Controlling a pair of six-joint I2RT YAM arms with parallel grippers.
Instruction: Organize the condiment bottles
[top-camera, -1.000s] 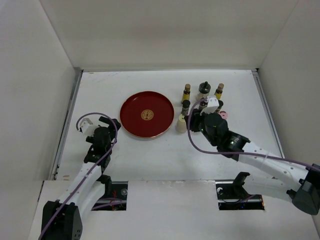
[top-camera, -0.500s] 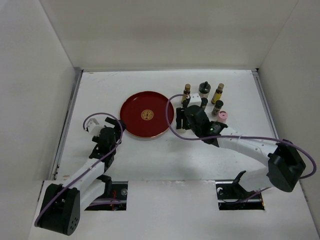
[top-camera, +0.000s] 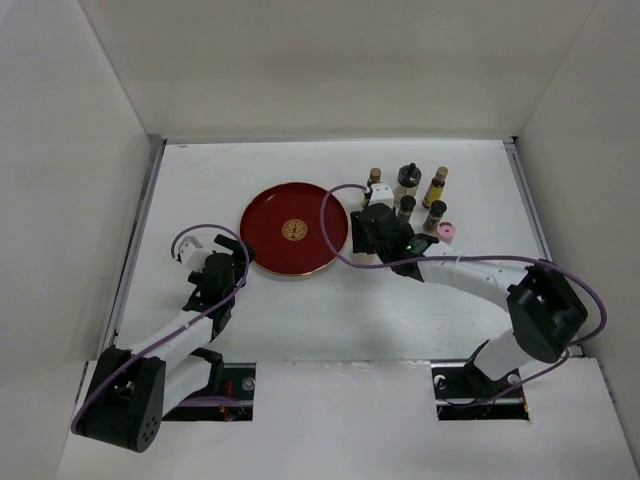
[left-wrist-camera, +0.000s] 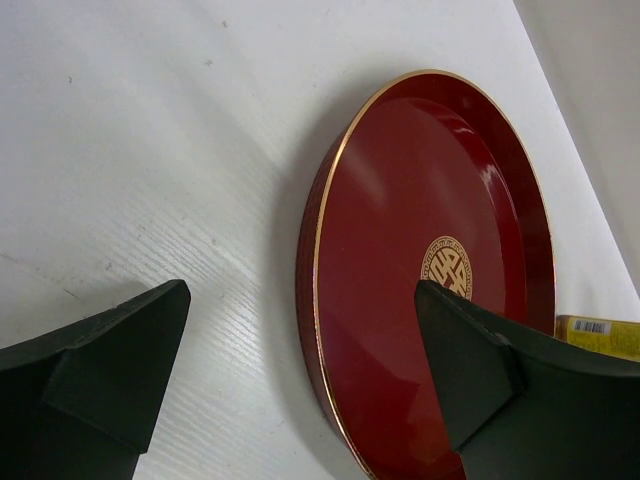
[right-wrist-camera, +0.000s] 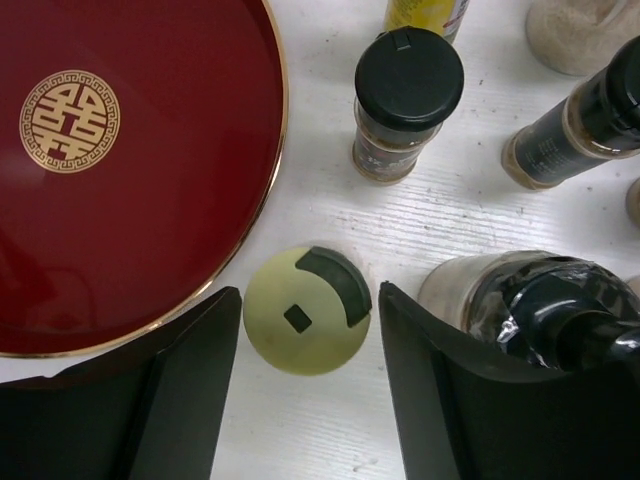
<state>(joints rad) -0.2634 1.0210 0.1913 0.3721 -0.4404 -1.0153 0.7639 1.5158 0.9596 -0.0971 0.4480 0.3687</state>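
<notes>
The left gripper stands wide open and holds nothing. Its fingers sit low over the table, and the tray lies just ahead of them, its near rim between the tips and closer to the right finger. That reads as a waiting pose, or readiness to steady the tray while the other arm works; I cannot tell which. No bottle stands on the tray, so if the bottles belong there, the sorting is at its start. The right gripper points down at a slant with the cream bottle between its fingers, the jaws parted to about the cap's width. They straddle the cap closely, but I cannot tell that they press on it, and the bottle stands on the table, not lifted. It stands apart from the cluster, with the tray's rim just beyond the left finger, which probably makes it the handiest one to take first. Just beyond the right finger stands a wrapped jar, near enough that the finger might nudge it. Ahead of the gripper stand a black-capped jar and a dark bottle, with a yellow bottle further ahead. A pink-capped one sits well off to the hand's right.
</notes>
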